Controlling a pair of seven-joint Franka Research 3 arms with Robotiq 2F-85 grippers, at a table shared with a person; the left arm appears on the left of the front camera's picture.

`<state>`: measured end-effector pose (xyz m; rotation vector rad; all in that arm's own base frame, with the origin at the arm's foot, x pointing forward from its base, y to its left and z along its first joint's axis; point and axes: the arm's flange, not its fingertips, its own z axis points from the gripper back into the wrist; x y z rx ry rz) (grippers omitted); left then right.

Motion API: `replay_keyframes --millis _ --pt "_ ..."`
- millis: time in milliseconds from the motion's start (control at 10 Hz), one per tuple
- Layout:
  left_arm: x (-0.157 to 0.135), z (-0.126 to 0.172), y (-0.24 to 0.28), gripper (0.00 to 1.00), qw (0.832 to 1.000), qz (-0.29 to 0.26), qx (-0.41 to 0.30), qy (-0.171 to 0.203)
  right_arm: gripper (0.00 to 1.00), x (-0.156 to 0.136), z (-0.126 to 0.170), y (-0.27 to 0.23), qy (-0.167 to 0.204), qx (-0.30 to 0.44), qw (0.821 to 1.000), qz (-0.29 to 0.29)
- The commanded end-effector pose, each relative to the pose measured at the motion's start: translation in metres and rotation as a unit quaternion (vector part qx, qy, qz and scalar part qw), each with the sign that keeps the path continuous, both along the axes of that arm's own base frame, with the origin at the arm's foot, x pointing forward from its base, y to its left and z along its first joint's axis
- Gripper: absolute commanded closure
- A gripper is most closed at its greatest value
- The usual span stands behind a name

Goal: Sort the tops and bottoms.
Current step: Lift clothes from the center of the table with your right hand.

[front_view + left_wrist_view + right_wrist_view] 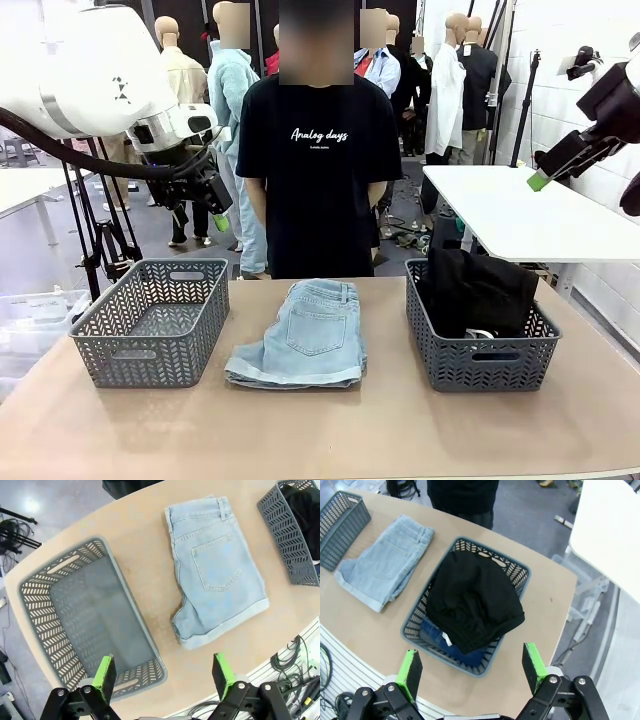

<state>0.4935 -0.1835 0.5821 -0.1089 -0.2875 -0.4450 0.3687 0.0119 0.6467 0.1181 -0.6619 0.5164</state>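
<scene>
The pale light-blue shorts (300, 335) (215, 572) (385, 565) lie flat on the table between two grey baskets. In the right basket (480, 368) (517, 572) the plain black top (478, 288) (472, 600) is heaped over the dark blue denim (437, 639). A small white scrap pokes out beneath it; I cannot tell whether it is the striped top. My left gripper (215, 212) (162, 675) hangs open and empty high above the left basket (150, 320) (45, 625). High to the right of the right basket, my right gripper (545, 175) (472, 667) is open and empty too.
The left basket holds nothing. A person in a black T-shirt (318, 170) stands at the table's far edge behind the shorts. A white table (520, 210) stands to the back right. Bare tabletop (320, 430) runs along the near edge.
</scene>
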Motion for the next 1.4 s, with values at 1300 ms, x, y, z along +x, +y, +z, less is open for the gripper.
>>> replay_keyframes --millis 1300 --pt "-0.007 0.034 0.059 0.00 0.999 -0.053 0.014 -0.005 0.00 0.000 -0.001 0.000 0.000 -0.007 1.000 0.000"
